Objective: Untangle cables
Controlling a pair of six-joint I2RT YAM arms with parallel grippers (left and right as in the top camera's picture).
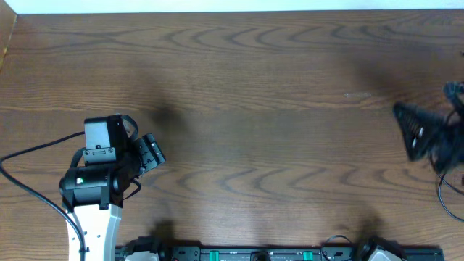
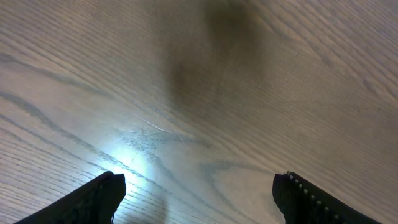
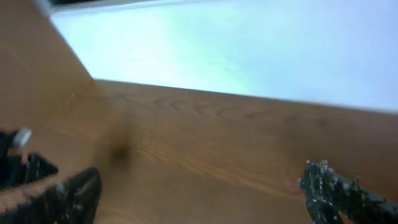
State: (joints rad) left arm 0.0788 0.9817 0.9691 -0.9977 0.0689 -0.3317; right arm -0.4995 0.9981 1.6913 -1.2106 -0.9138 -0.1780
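No tangle of thin cables shows on the table in the overhead view. My left gripper (image 1: pixel 151 152) is at the lower left, open and empty; in the left wrist view (image 2: pixel 199 182) its fingers stand wide apart over bare wood. My right gripper (image 1: pixel 406 132) is at the far right edge, blurred. In the right wrist view (image 3: pixel 199 177) its fingers are wide apart with nothing between them. A small dark object with a white tip (image 3: pixel 18 138) sits at the left edge of that view; I cannot tell whether it is a cable plug.
The wooden table (image 1: pixel 246 87) fills the overhead view, with its white far edge (image 3: pixel 249 56) showing in the right wrist view. Thick black arm leads run at the left (image 1: pixel 29 148) and the far right (image 1: pixel 444 197). The arm bases' rail (image 1: pixel 254 254) lies along the near edge.
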